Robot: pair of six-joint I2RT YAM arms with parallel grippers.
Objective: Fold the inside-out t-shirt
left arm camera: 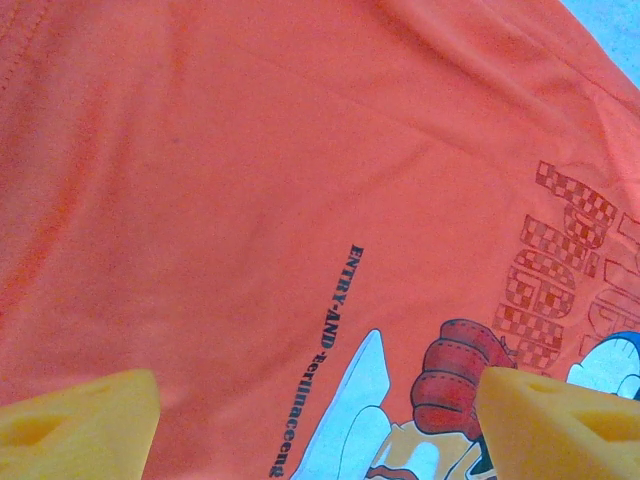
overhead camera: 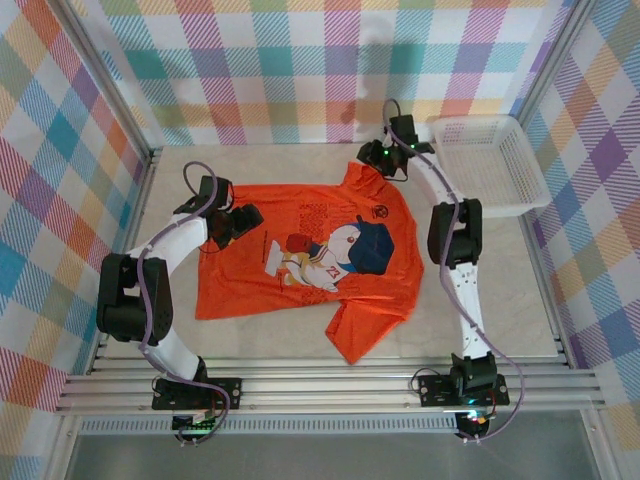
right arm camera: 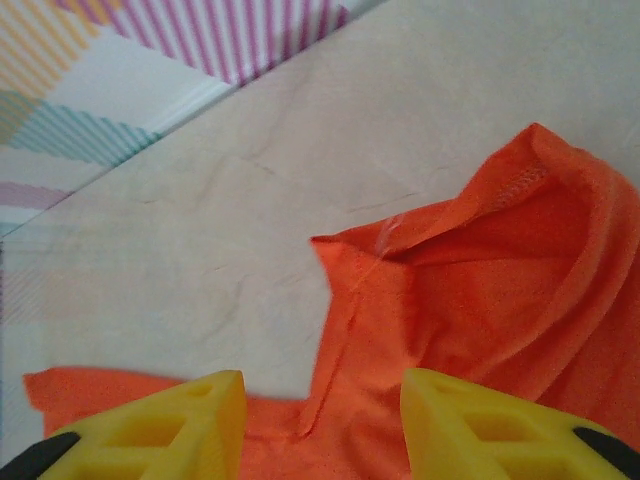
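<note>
Between the spread yellow fingertips (left arm camera: 80,425) of the left pincer (left arm camera: 320,430) lies flat orange cloth. Its jaws stand wide open above the t-shirt (left arm camera: 250,150), beside the chest print (left arm camera: 450,380), and grip nothing. At the far sleeve, the right pincer (right arm camera: 322,430) is open too. Its two fingers are apart, with the rumpled sleeve edge and a strip of beige worktop (right arm camera: 250,200) showing between them.

From above, the t-shirt (overhead camera: 250,290) lies spread on the worktop (overhead camera: 500,300), print up, hem toward the left arm and collar toward the right. The white mesh basket (overhead camera: 490,165) sits at the far right corner, and the shirt lies wholly outside it. The right arm (overhead camera: 455,235) stands between shirt and basket. Plaid walls (overhead camera: 300,70) close in three sides.

There are one shirt, one basket, two arms and two pincers.
</note>
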